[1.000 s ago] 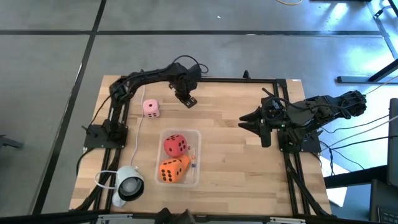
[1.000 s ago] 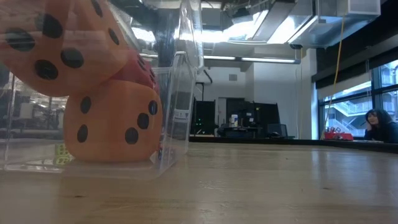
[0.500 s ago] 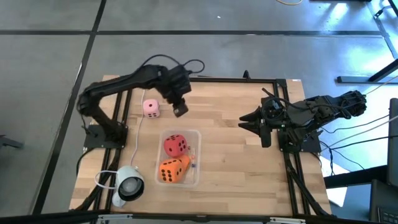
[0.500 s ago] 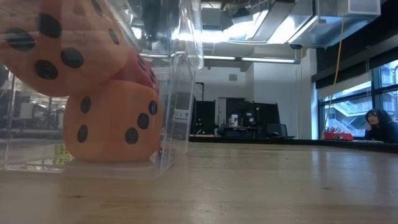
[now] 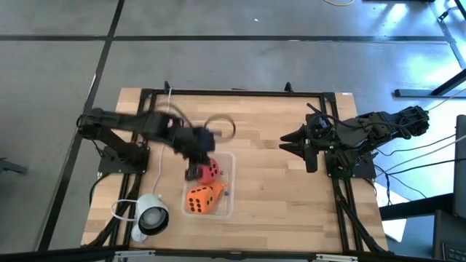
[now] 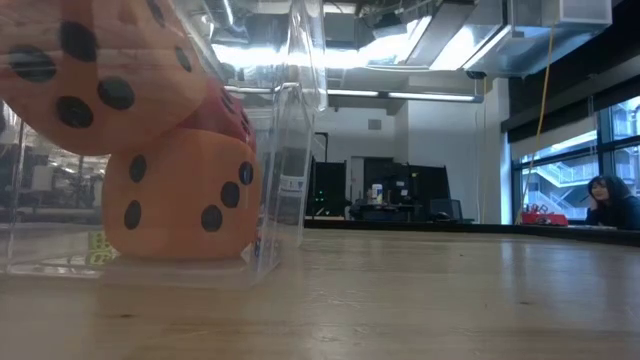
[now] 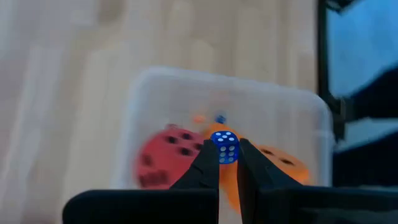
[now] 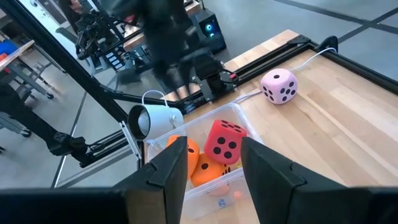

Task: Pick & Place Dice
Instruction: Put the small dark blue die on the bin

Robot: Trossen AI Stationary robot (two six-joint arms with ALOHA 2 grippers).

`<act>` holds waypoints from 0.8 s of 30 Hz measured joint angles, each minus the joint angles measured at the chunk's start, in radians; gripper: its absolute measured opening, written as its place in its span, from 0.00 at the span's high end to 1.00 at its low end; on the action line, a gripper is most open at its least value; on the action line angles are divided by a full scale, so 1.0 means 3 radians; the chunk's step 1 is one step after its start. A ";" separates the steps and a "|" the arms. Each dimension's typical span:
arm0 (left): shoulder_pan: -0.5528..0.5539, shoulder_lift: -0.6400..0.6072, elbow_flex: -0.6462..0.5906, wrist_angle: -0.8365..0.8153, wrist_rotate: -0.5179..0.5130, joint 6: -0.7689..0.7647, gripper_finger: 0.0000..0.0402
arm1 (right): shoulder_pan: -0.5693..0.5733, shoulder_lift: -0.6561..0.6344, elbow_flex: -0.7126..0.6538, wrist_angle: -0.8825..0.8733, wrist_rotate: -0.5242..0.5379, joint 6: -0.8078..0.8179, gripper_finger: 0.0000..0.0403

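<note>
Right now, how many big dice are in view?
4. The red die and two orange dice lie in the bin; the pink die sits on the table. The left gripper holds a small blue die too.

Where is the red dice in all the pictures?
High view: red dice in the clear box, partly under the left gripper.
Low view: a red sliver between the orange dice.
Left wrist view: blurred, lower left.
Right wrist view: centre.
Shared landmark: the clear box.
</note>
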 joint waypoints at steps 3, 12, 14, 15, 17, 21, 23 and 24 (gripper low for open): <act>-0.0271 0.0088 0.0000 0.0012 -0.0017 -0.0010 0.99 | 0.0000 0.0000 0.0000 0.0004 0.0000 -0.0011 0.63; -0.0748 0.0527 0.0000 0.0032 -0.0209 -0.0254 0.99 | 0.0000 0.0026 0.0000 0.0010 0.0004 -0.0103 0.63; -0.0822 0.0641 0.0000 0.0032 -0.0207 -0.0277 0.99 | -0.0002 0.0064 0.0000 0.0014 0.0012 -0.0149 0.63; -0.0853 0.0694 0.0000 0.0035 -0.0200 -0.0279 0.99 | -0.0008 0.0084 0.0000 0.0015 0.0011 -0.0186 0.63; -0.0896 0.0806 0.0000 0.0045 -0.0182 -0.0281 0.99 | -0.0020 0.0126 0.0000 0.0017 0.0010 -0.0213 0.63; -0.0921 0.0997 0.0000 0.0051 -0.0086 -0.0346 0.99 | -0.0041 0.0207 0.0000 0.0018 -0.0044 -0.0247 0.63; -0.0924 0.1065 0.0000 0.0058 -0.0072 -0.0360 0.99 | -0.0048 0.0238 0.0000 0.0018 -0.0111 -0.0288 0.63; -0.0932 0.1089 0.0000 0.0074 -0.0073 -0.0362 0.99 | -0.0052 0.0250 0.0000 0.0018 -0.0128 -0.0302 0.63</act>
